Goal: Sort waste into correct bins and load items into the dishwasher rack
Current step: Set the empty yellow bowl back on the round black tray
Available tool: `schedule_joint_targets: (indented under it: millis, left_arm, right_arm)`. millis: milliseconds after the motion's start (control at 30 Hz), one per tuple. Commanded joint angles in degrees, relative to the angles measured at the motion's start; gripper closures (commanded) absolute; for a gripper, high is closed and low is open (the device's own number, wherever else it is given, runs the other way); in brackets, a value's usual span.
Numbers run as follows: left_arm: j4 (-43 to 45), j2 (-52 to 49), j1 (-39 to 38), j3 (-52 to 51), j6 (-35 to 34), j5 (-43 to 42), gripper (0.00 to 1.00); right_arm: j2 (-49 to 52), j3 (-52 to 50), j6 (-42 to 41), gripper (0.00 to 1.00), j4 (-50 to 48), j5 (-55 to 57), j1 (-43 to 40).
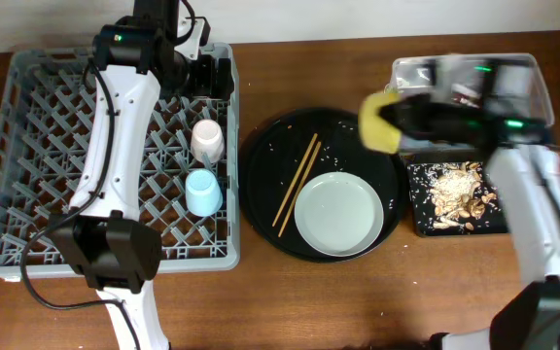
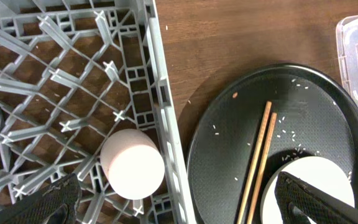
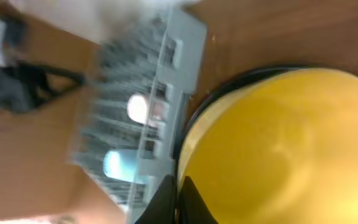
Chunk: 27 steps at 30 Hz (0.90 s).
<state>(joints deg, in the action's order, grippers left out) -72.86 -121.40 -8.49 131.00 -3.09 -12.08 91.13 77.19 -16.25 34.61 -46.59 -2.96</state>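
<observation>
I'm putting the bowl back on the tray: my right gripper [image 3: 178, 198] is clamped on the rim of the yellow bowl [image 1: 378, 122], held above the far right edge of the round black tray [image 1: 261, 160]. My left gripper [image 1: 212, 76] hangs spread and empty over the dishwasher rack [image 1: 163, 255]. Next, I judge, the bowl must come down on the tray by the plate and chopsticks without clipping them; the plate [image 1: 338, 213] and chopsticks [image 1: 297, 185] lie on the tray
</observation>
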Motion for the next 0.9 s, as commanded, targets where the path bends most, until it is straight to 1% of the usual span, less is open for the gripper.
schedule_joint_targets:
  millis: [0, 67, 100, 200, 233, 300, 367, 400, 467, 500, 567, 633, 667, 733, 867]
  left_arm:
    - [0.11, 0.33, 0.37, 1.09, -0.35, -0.57, 0.01]
    - [0.11, 0.33, 0.37, 1.09, -0.35, -0.59, 0.01]
    - [0.11, 0.33, 0.37, 1.09, -0.35, -0.59, 0.01]
    - [0.11, 0.33, 0.37, 1.09, -0.35, -0.59, 0.01]
    - [0.11, 0.33, 0.37, 1.09, -0.35, -0.59, 0.01]
    - [0.11, 0.33, 0.37, 1.09, -0.35, -0.59, 0.01]
    - [0.11, 0.33, 0.37, 1.09, -0.35, -0.59, 0.01]
    - [0.11, 0.33, 0.35, 1.09, -0.35, -0.59, 0.01]
    - [0.11, 0.33, 0.42, 1.09, -0.35, -0.57, 0.01]
    - [0.11, 0.33, 0.42, 1.09, -0.35, -0.57, 0.01]
    - [0.11, 0.33, 0.42, 1.09, -0.35, -0.59, 0.01]
    - [0.11, 0.33, 0.42, 1.09, -0.35, -0.59, 0.01]
    - [0.11, 0.33, 0.42, 1.09, -0.35, -0.57, 0.01]
    - [0.11, 0.33, 0.42, 1.09, -0.35, -0.59, 0.01]
    - [0.11, 0.33, 0.42, 1.09, -0.35, -0.59, 0.01]
  right_arm:
    - [0.74, 1.01, 0.79, 0.96, 0.52, 36.59, 14.71]
    - [5.14, 1.01, 1.31, 0.96, 0.07, 49.22, 21.51]
    - [7.32, 1.01, 1.92, 0.96, -0.33, 51.84, 22.73]
    - [14.16, 1.01, 2.82, 0.96, -2.38, 55.69, 22.77]
    - [16.04, 1.01, 4.24, 0.96, -3.37, 55.89, 22.53]
    - [19.04, 1.01, 7.1, 0.96, -5.95, 56.35, 22.4]
    - [19.89, 1.01, 7.43, 0.96, -6.34, 56.33, 22.38]
    - [20.11, 1.01, 7.43, 0.92, -6.1, 56.33, 22.34]
    - [20.09, 1.03, 7.43, 0.56, -5.49, 56.28, 22.34]
    - [20.0, 1.18, 7.41, 0.5, -4.85, 56.24, 22.34]
    - [19.54, 3.34, 7.21, 0.44, -0.9, 54.34, 22.36]
    - [18.99, 14.32, 5.64, 0.42, 10.73, 50.23, 22.36]
    - [18.99, 17.73, 5.09, 0.42, 14.14, 49.24, 22.36]
    - [18.99, 25.11, 4.79, 0.42, 22.05, 43.25, 22.45]
    - [19.02, 26.18, 2.21, 0.43, 31.08, 37.05, 22.53]
